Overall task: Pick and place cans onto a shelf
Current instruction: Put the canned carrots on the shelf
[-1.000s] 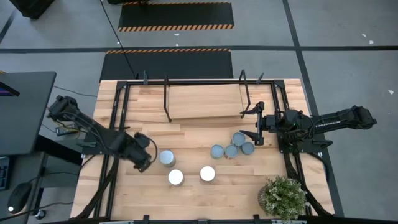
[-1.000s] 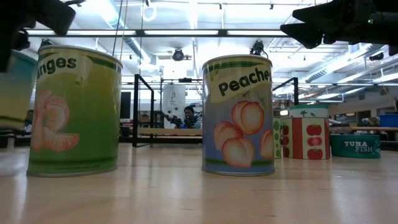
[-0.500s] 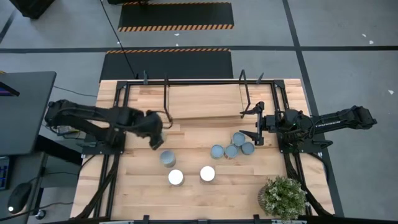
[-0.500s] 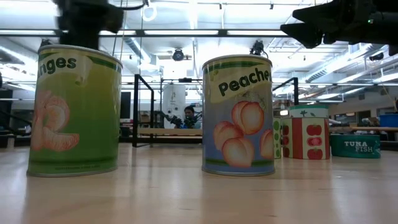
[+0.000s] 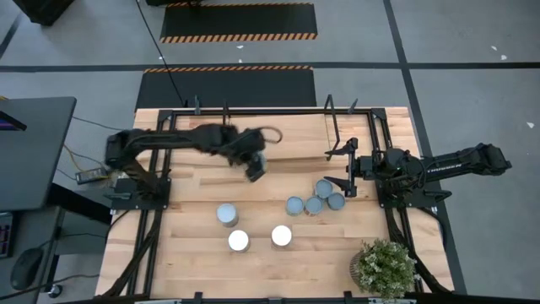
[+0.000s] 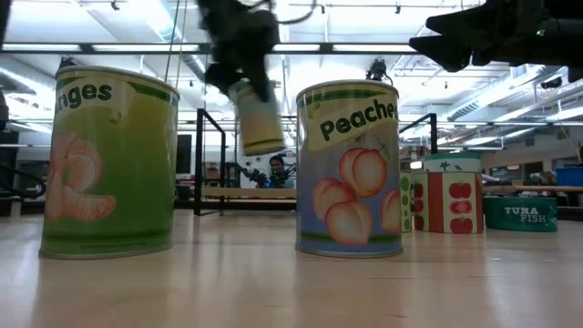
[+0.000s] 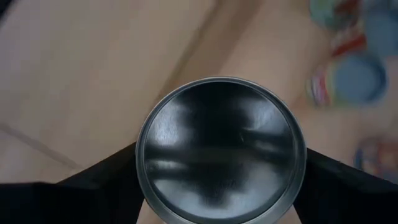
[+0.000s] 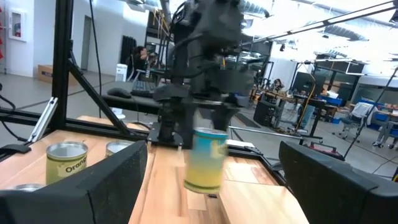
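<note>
The light-wood plank desk (image 5: 202, 270) carries the low light-wood shelf (image 5: 278, 135) with thin black upright rods at its far side. The left end effector (image 5: 256, 166) is raised above the desk just in front of the shelf's near edge, clamped on a yellow-green labelled metal can (image 6: 256, 118) held clear of the surface. The right end effector (image 5: 348, 169) waits with fingers apart near the shelf's right end, above four clustered blue-grey-topped cans (image 5: 315, 199). Three more cans (image 5: 239, 240) stand near the desk's front middle, including an oranges can (image 6: 109, 162) and a peaches can (image 6: 349, 167). A green potted plant (image 5: 384, 267) occupies the front right corner.
</note>
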